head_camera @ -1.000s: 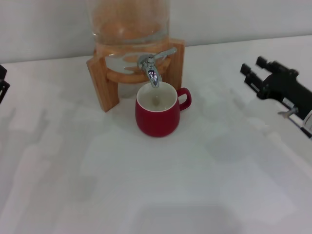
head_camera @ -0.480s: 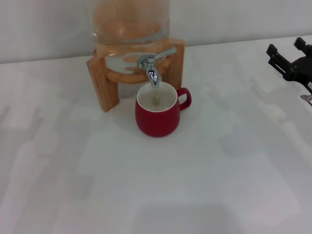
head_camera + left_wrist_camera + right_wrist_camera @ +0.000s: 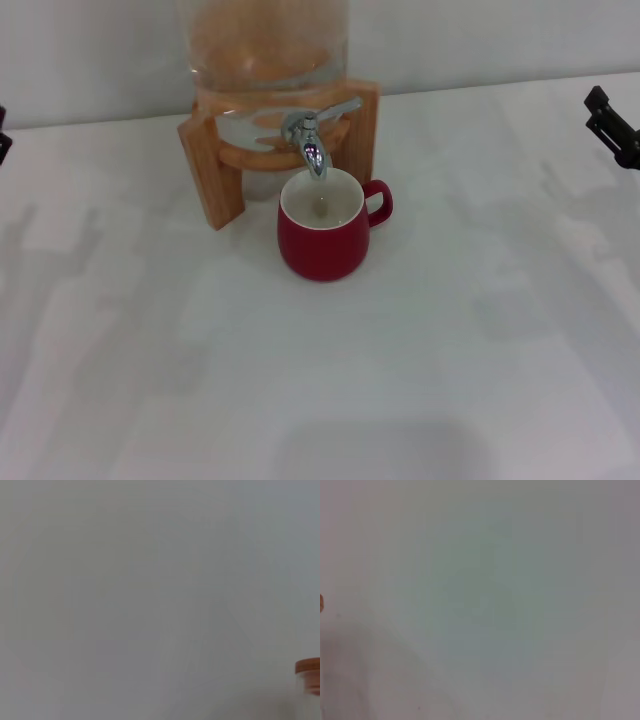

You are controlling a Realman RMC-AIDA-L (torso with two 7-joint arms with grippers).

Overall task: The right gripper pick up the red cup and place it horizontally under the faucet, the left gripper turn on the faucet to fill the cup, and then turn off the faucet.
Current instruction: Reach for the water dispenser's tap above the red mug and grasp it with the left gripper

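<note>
Head view: white table in front, red cup upright on it right under the faucet, handle toward the robot's right, wooden stand and glass jar behind, right gripper at right edge, left gripper at left edge, can't tell the finger state of either.
</note>
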